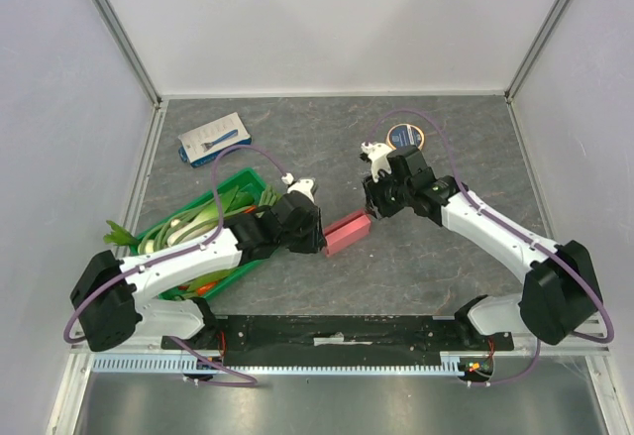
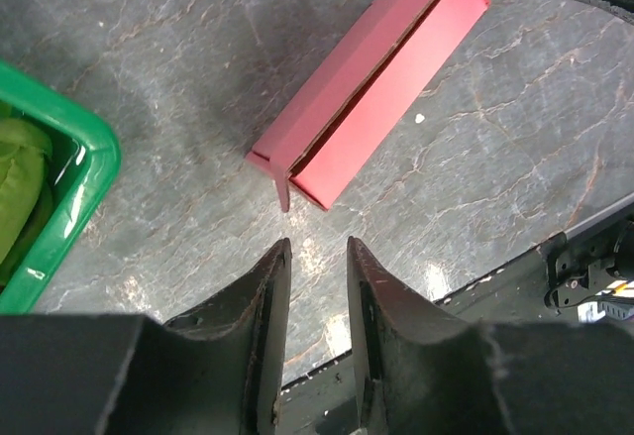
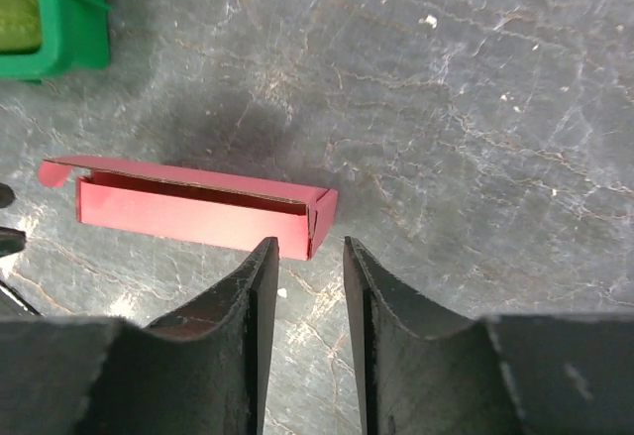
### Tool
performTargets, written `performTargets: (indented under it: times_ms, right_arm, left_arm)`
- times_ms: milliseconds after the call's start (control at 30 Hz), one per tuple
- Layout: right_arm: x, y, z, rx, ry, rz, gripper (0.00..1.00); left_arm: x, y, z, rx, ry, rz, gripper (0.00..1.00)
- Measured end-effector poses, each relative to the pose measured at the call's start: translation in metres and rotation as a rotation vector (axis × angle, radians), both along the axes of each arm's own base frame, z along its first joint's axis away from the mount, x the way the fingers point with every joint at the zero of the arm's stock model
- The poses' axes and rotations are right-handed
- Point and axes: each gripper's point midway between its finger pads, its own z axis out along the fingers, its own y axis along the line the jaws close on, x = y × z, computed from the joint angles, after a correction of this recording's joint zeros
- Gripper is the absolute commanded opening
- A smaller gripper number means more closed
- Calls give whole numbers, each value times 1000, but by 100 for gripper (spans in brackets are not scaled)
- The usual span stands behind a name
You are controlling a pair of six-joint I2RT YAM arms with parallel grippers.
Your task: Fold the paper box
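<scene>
Since the pink-salmon, thin-card, long rectangular paper box [image 1: 348, 232] lies loose mid-table, long axis running 8 to 2 o'clock in the top view, with its long lid seam gaping and an end flap [image 2: 281, 185] sticking out untucked, we judge the main risk is a skid: push one end and light card slides on this smooth top unless the other end is braced. Left gripper [image 2: 315, 257] sits just off the 8 o'clock end, right gripper [image 3: 310, 255] just off the 2 o'clock end; both show jaws parted by a narrow gap, nothing pinched; left is clear of the box, right we cannot tell if it touches. Second risk: a tip meets the flap off-line and creases it or bends it outward instead of tucking it. Third: pressing an end pops the gaping lid wider, card looks springy to us. Fourth: two grippers crowd one short box, they could knock together. Surface: dark grey marbled stone-look table top [image 1: 426, 276], flat, some glare. Green plastic crate [image 1: 241, 179] of vegetables [image 1: 198, 222] at 9 o'clock of the box, near the left arm [image 1: 188, 262], which could clip it. Blue-and-white flat package [image 1: 213, 139] at 11 o'clock, round dark tin [image 1: 404, 137] at 1 o'clock, both well apart. Plain white walls [image 1: 327, 19] on three sides; black bar [image 1: 337, 331] along the 6 o'clock edge.
</scene>
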Motion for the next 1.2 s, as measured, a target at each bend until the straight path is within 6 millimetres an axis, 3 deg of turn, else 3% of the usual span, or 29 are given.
performTargets:
  times_ms: [133, 333, 767, 933, 1200]
  right_arm:
    - [-6, 2, -14, -24, 43, 53, 38]
    - [-8, 5, -13, -18, 41, 83, 36]
    - [-7, 4, -20, -34, 51, 88, 38]
    - [-4, 2, -25, -53, 54, 77, 41]
    - [5, 2, -28, -74, 40, 64, 42]
  left_arm:
    - [-3, 3, -8, 21, 40, 21, 35]
    - [0, 0, -15, 50, 63, 36, 34]
    - [19, 0, 6, 87, 1, 69, 43]
    - [20, 2, 0, 113, 2, 58, 43]
    - [22, 4, -13, 166, 17, 34, 31]
